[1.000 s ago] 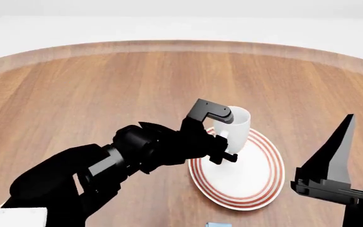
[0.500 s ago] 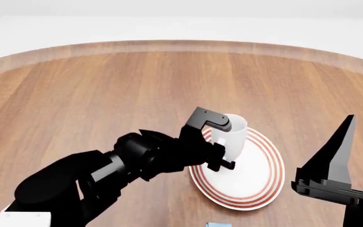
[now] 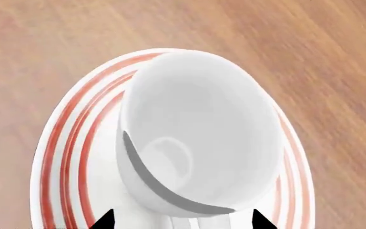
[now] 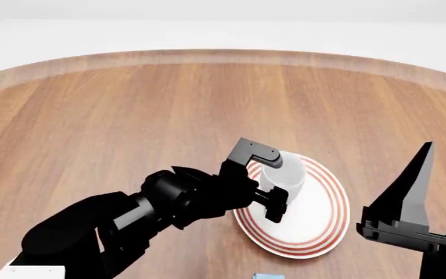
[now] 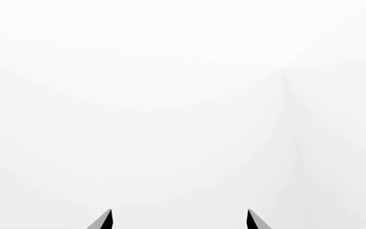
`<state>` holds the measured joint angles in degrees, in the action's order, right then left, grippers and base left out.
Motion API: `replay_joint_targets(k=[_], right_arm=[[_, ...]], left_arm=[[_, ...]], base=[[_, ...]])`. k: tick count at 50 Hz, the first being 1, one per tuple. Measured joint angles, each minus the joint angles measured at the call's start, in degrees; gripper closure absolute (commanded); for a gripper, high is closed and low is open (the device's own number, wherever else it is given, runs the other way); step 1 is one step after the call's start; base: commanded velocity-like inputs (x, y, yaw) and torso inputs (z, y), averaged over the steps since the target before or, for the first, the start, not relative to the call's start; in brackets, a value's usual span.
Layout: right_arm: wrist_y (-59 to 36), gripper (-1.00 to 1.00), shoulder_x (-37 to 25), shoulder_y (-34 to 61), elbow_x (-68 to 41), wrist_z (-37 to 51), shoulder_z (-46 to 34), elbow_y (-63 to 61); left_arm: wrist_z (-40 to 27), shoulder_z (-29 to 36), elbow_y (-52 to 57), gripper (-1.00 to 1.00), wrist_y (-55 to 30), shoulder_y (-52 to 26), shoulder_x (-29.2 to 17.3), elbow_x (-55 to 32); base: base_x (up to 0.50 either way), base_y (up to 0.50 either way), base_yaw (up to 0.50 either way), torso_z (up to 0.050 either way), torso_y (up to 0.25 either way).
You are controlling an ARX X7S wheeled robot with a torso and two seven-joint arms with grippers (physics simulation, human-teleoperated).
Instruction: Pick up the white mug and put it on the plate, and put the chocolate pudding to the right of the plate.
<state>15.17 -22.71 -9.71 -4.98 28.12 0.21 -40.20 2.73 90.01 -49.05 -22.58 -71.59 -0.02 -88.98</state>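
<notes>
Left tool [image 4: 268, 183]: fingers spread, straddling the mug [image 4: 283, 174] without a clear grip. Mug: plain glossy white, upright, mouth open upward, standing on the far-left part of the plate [image 4: 316, 226], red-ringed rim, toward the counter's [image 4: 130, 116] near edge. Right tool [image 5: 177, 220]: fingers apart, empty, raised by the near right edge.

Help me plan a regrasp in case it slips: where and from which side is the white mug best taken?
Take the white mug by its rim wall from above. It stands upright, mouth open, on the plate, as the left claw lets go of it now.
</notes>
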Motion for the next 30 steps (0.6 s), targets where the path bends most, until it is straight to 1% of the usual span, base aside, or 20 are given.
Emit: replay_joint_targets(k=[9,16,30], right_arm=[[-0.1,-1.00,0.0,0.1,0.3,0.1,-0.4,0.1],[-0.2,-1.00,0.1,0.2,0.6,0.1,-0.8,0.1],[-0.5,-1.00,-0.1,0.2,1.1,0.3,-1.1,-0.1]], left_arm=[[-1.3,0.0,1.6,-1.00,0.2,0.0,0.0,0.0],[-3.5,-0.2,3.6,-1.00,-0.6,-0.7,-0.4,-0.3],[-13.3,-1.3,15.6,-1.00,-2.5,-2.8,-5.7,-1.6]], base=[[0.00,0.00,0.00,0.000,0.000],[0.00,0.00,0.00,0.000,0.000],[0.00,0.00,0.00,0.000,0.000]])
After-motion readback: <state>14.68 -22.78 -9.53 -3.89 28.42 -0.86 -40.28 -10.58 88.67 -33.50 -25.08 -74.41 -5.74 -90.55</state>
